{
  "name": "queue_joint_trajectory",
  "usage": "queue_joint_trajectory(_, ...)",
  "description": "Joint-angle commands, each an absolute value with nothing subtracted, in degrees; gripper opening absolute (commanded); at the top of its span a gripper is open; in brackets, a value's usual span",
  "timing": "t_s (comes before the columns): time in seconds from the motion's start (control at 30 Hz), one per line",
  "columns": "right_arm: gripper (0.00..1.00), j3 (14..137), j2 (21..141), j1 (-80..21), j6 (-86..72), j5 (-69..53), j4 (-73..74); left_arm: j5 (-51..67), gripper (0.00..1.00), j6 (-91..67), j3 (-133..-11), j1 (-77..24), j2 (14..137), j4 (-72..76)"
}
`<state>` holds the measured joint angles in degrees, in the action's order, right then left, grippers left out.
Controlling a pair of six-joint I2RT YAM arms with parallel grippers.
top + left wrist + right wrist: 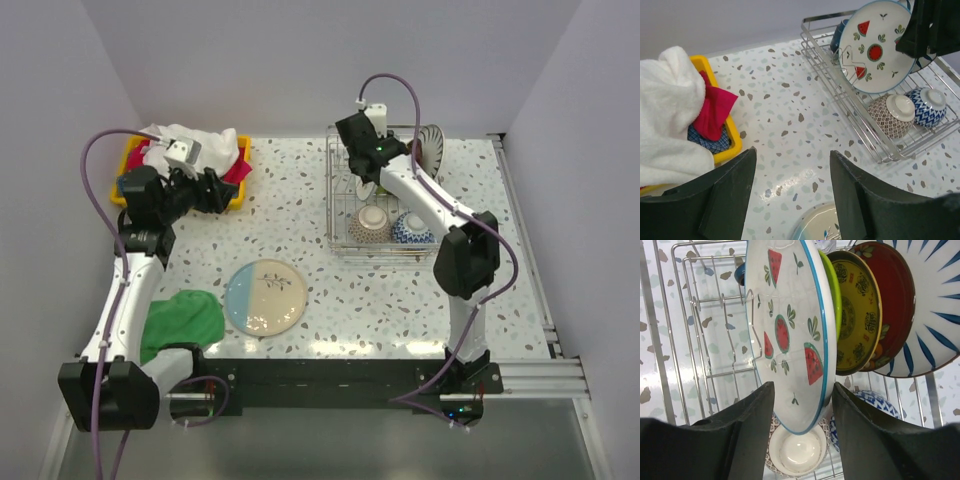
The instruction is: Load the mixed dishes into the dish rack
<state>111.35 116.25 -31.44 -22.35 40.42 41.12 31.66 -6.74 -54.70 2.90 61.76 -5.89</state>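
A silver wire dish rack (855, 120) is seen at the far right of the table (290, 200), with a striped white plate (935, 315), a red floral plate (892, 305) and a watermelon plate (785, 335) stood on edge in it. A blue-and-cream plate (265, 297) lies outside it, beside a green cloth (185, 318). A brown-and-white bowl (890, 115) and a blue-white bowl (927, 105) are upturned in the rack. The right gripper (803, 387) is spread astride the watermelon plate's rim; the left gripper (792, 152) is held wide and empty by the yellow bin (732, 135)

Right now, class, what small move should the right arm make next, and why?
Probably lift the right pincer straight up, clear of the watermelon plate. Its jaws stand open astride the rim, and the plate stands on edge in the dish rack, so a sideways pull could tip it.
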Motion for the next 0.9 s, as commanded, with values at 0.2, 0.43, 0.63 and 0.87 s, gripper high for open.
queue_joint_trajectory(0.2,0.61,109.3,103.5,-31.4,-18.4,39.9,42.2,37.0,0.64,18.5,-48.0,0.6,69.6,-17.4)
queue_joint_trajectory(0.43,0.62,101.4,94.6,-31.5,-17.0,33.9,41.2,36.7,0.62,32.0,-45.3,0.7,75.1,-25.3)
queue_joint_trajectory(0.63,0.64,90.1,88.7,-31.5,-11.9,6.6,36.0,37.5,0.60,37.4,-45.0,0.8,79.2,-29.8)
queue_joint_trajectory(0.87,0.71,84.0,86.7,-35.7,-7.5,-10.8,32.2,33.8,0.59,39.0,-43.2,0.7,82.1,-27.5)
